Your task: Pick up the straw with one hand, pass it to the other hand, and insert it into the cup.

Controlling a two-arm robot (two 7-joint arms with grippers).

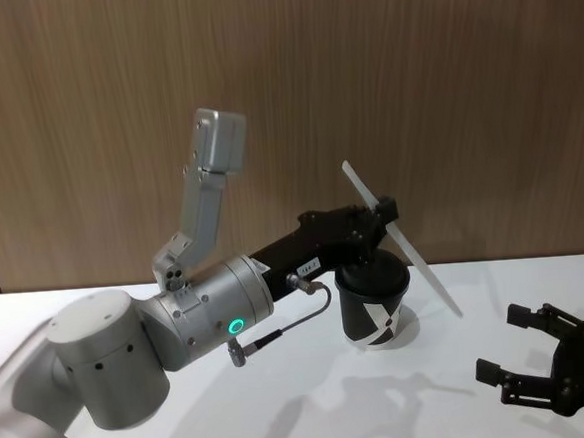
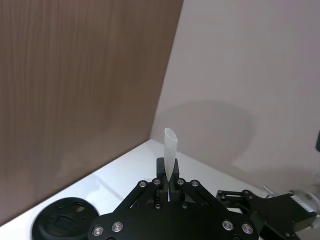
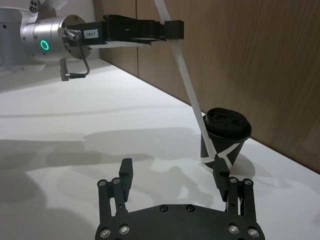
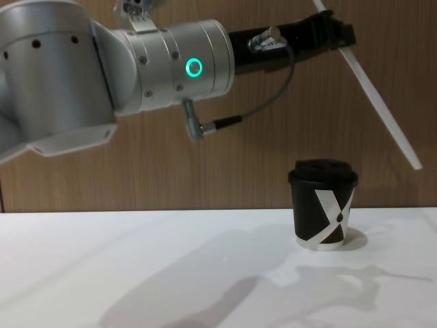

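Observation:
The white straw [image 1: 426, 270] hangs tilted in the air, and my left gripper [image 1: 384, 213], on the silver arm with the green ring light, is shut on its upper part. The chest view puts the straw's [image 4: 378, 102] lower end to the right of the cup [image 4: 322, 212] and level with its lid. The black cup [image 1: 376, 308] with its domed lid stands upright on the white table, just below my left gripper [image 4: 334, 31]. My right gripper [image 1: 503, 343] stays low at the table's right, open and holding nothing. From the left wrist, the straw [image 2: 170, 150] rises from between the fingers.
A brown wood-panelled wall [image 1: 412, 70] stands close behind the cup. The white table [image 1: 286, 420] stretches left and forward of the cup. A thin cable [image 1: 280, 330] loops under my left wrist.

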